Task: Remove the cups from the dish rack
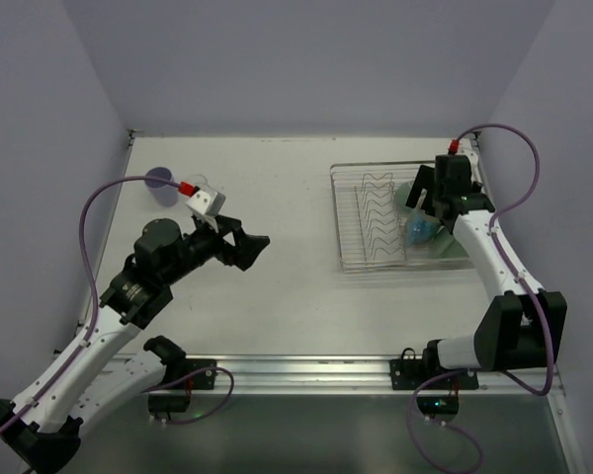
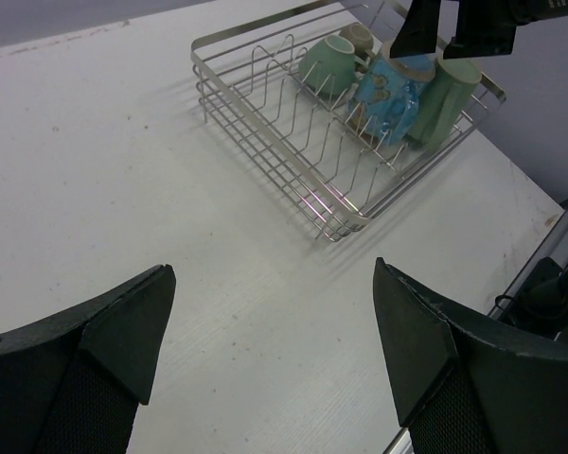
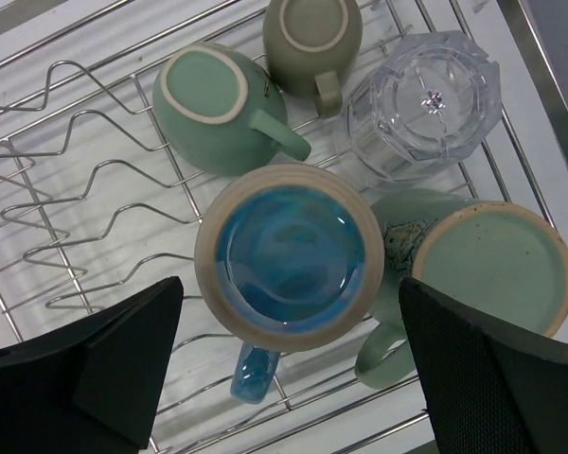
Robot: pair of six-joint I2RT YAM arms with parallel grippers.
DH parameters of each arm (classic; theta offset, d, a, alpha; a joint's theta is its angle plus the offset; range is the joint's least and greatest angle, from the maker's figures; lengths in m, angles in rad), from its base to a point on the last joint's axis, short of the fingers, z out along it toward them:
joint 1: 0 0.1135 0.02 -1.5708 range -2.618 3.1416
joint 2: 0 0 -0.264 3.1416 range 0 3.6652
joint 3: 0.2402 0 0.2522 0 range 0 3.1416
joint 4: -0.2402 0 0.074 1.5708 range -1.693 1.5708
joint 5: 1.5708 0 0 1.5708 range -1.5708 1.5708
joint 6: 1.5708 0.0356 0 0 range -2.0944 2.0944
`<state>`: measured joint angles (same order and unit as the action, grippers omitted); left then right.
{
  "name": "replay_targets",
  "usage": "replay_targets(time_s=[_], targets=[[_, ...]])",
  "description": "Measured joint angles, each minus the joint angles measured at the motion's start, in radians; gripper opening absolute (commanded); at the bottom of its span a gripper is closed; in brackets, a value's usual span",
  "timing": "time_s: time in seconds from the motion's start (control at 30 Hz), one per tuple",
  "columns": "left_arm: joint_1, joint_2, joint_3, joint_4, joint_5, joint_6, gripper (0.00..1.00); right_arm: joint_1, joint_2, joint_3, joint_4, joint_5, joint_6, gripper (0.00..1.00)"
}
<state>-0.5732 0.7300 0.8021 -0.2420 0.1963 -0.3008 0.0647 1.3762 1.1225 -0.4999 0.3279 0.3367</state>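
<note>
The silver wire dish rack (image 1: 338, 212) (image 2: 265, 142) (image 3: 57, 189) stands at the table's right. Crowded into its right end are an upside-down blue mug (image 3: 289, 255) (image 2: 388, 95), a pale green mug (image 3: 208, 104) (image 2: 327, 61), a small olive mug (image 3: 312, 33), a clear glass (image 3: 426, 99) and a teal-green mug (image 3: 488, 265) (image 2: 445, 95). My right gripper (image 3: 289, 369) (image 1: 422, 212) hovers open just above the blue mug, its fingers on either side of it and apart from it. My left gripper (image 2: 275, 350) (image 1: 249, 247) hangs open over bare table, left of the rack, holding nothing.
A lavender cup (image 1: 160, 178) stands on the table at the far left, behind my left arm. The rack's zigzag dividers (image 3: 76, 227) fill its left half. The table's right edge (image 2: 540, 255) runs close beside the rack.
</note>
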Motion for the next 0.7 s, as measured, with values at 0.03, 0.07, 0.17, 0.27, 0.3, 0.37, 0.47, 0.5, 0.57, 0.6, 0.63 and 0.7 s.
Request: replay_targets(time_s=[0.03, 0.07, 0.17, 0.27, 0.3, 0.37, 0.47, 0.5, 0.57, 0.6, 0.63, 0.7], targets=[[-0.001, 0.001, 0.0, 0.0, 0.0, 0.002, 0.91, -0.004, 0.002, 0.0, -0.001, -0.01, -0.002, 0.99], [-0.002, 0.001, 0.0, 0.0, 0.0, 0.003, 0.91, -0.007, 0.005, 0.0, -0.001, -0.017, -0.005, 0.99], [-0.003, 0.005, 0.0, 0.0, 0.0, 0.005, 0.91, -0.014, 0.018, 0.0, -0.002, -0.035, -0.006, 0.99], [-0.003, 0.009, 0.0, 0.0, 0.0, 0.006, 0.91, -0.025, 0.026, -0.001, -0.001, -0.057, -0.005, 0.99], [-0.003, 0.011, 0.0, 0.0, 0.0, 0.005, 0.91, -0.027, 0.026, -0.001, -0.001, -0.061, -0.005, 0.99], [-0.003, 0.012, 0.0, 0.0, 0.0, 0.005, 0.9, -0.032, 0.027, -0.001, 0.002, -0.07, -0.005, 0.99], [-0.003, 0.013, 0.0, 0.0, 0.0, 0.006, 0.9, -0.033, 0.046, -0.001, 0.006, -0.082, -0.007, 0.99], [-0.003, 0.013, 0.0, 0.0, 0.0, 0.005, 0.9, -0.033, 0.053, -0.001, 0.006, -0.082, -0.009, 0.99], [-0.003, 0.013, 0.0, 0.0, 0.001, 0.005, 0.9, -0.036, 0.071, -0.001, 0.006, -0.085, -0.011, 0.99], [-0.003, 0.013, 0.0, 0.0, 0.001, 0.006, 0.9, -0.038, 0.079, -0.001, 0.006, -0.086, -0.011, 0.99], [-0.003, 0.013, 0.0, 0.0, 0.001, 0.006, 0.9, -0.039, 0.087, -0.001, 0.006, -0.087, -0.012, 0.99], [-0.003, 0.013, 0.0, 0.0, 0.001, 0.006, 0.89, -0.039, 0.1, -0.001, 0.006, -0.088, -0.013, 0.99]])
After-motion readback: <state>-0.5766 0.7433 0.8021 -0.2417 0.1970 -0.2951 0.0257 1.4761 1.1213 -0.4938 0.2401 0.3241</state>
